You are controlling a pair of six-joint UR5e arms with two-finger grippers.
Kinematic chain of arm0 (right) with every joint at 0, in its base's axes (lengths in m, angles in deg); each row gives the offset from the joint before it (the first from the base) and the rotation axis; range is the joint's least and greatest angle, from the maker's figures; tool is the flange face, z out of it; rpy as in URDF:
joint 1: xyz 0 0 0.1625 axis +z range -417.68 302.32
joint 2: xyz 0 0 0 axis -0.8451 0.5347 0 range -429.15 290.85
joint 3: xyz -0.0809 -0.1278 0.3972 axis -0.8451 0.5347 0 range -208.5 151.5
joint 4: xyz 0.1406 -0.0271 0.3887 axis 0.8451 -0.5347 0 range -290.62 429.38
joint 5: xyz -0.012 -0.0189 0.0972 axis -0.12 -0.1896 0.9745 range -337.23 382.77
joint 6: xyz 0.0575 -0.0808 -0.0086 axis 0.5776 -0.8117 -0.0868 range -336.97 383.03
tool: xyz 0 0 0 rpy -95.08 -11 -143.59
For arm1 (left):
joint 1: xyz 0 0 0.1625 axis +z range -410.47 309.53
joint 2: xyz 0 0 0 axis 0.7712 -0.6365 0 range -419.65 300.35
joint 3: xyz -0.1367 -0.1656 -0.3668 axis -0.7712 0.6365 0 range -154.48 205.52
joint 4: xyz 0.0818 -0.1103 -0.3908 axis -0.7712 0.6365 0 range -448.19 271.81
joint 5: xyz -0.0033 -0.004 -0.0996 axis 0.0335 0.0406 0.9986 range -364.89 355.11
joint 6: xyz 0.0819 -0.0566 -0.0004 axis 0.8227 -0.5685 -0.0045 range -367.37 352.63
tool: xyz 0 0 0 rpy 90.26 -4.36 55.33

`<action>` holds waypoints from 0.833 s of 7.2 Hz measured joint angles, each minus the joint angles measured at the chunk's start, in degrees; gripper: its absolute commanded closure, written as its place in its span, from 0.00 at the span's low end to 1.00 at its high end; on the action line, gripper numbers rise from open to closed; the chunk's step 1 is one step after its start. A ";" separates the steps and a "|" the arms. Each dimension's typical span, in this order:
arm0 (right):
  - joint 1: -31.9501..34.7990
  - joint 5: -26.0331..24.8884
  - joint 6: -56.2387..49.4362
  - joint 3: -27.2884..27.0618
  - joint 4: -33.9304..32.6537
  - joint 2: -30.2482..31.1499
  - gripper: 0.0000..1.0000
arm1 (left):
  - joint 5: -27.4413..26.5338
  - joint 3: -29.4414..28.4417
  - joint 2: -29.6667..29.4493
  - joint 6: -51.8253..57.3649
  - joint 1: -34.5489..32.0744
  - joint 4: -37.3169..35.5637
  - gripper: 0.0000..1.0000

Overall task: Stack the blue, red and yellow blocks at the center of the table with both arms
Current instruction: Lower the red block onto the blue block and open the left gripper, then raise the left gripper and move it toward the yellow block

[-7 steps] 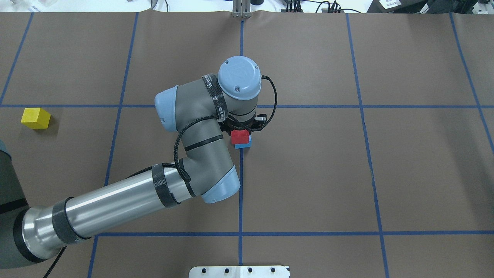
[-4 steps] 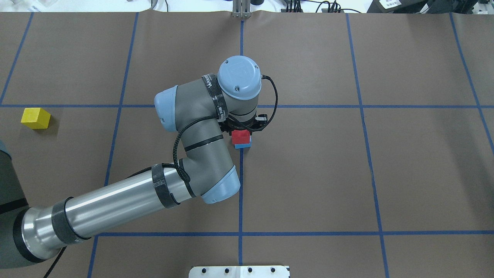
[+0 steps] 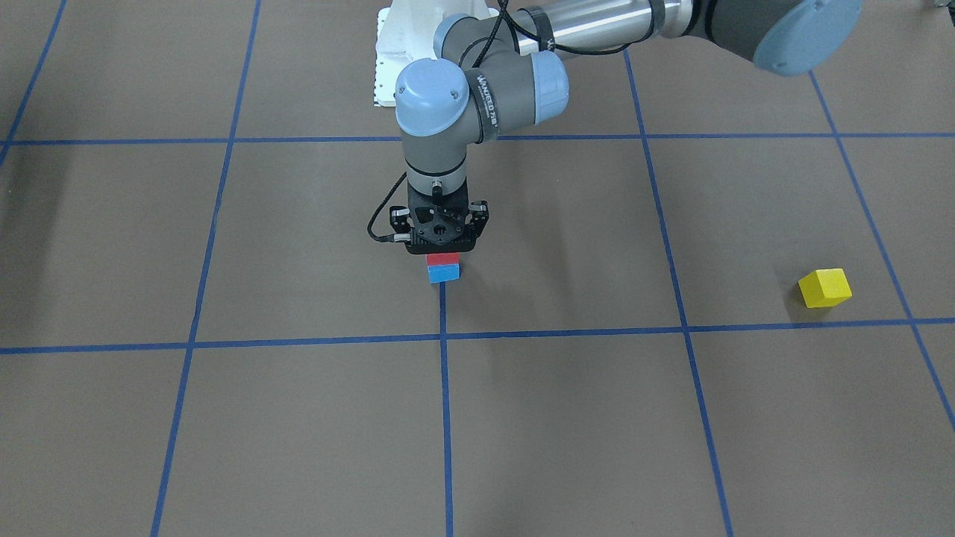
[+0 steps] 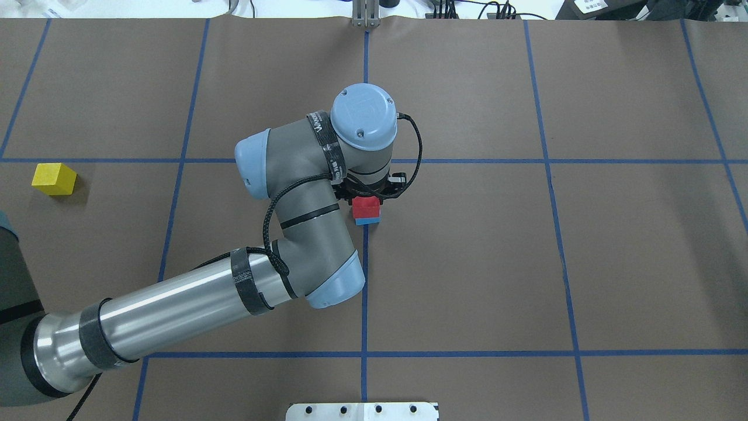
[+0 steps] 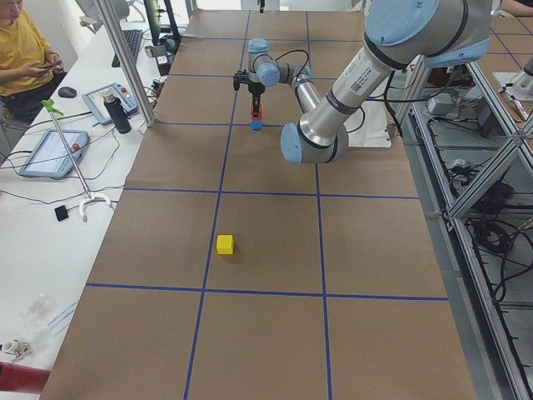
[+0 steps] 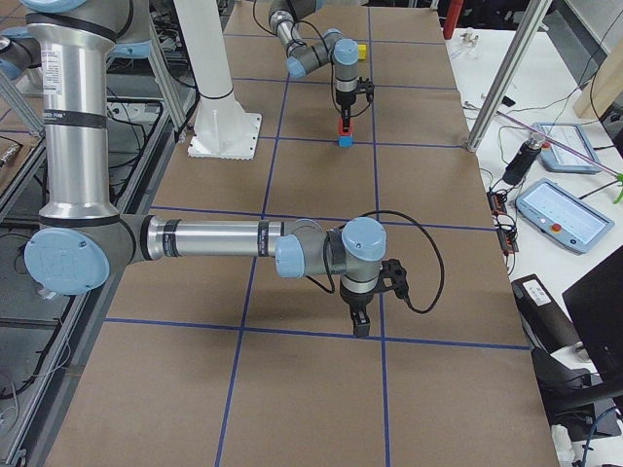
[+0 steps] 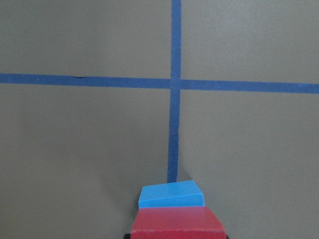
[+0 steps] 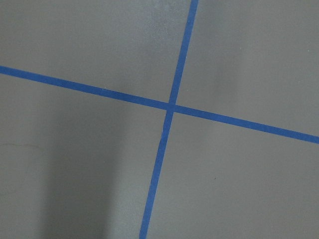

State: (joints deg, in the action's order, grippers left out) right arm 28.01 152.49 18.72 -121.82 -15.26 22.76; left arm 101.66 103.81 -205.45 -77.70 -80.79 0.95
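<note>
Blocks lie on the brown paper-covered table (image 4: 584,263). The left arm (image 4: 193,304) reaches to the table's centre, and the right arm (image 6: 214,238) hangs low near its own end. The left gripper (image 3: 442,252) sits down over the red block (image 3: 442,259); it pinches the block. The right gripper (image 6: 360,331) cannot be judged. The red block rests on the blue block (image 3: 444,274) at the centre line. The yellow block (image 3: 824,288) lies well apart, on the robot's left.

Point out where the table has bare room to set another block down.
Bare: the squares to the robot's right of the red block on the blue block. Crowded: centre, where the left tool sits over that stack.
</note>
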 measured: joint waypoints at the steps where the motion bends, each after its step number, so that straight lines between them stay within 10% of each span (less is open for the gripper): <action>1: 0.00 0.00 0.00 0.03 0.00 -0.04 0.01 | -0.02 -0.03 0.04 -0.04 0.00 0.10 0.02; 6: 0.00 0.00 0.00 0.28 0.00 -0.36 0.01 | -0.08 0.75 0.26 -1.02 -0.01 0.53 0.01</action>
State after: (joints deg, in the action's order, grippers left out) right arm 28.01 152.49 18.72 -121.54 -15.26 22.40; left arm 101.58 104.56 -205.19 -78.72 -80.80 1.48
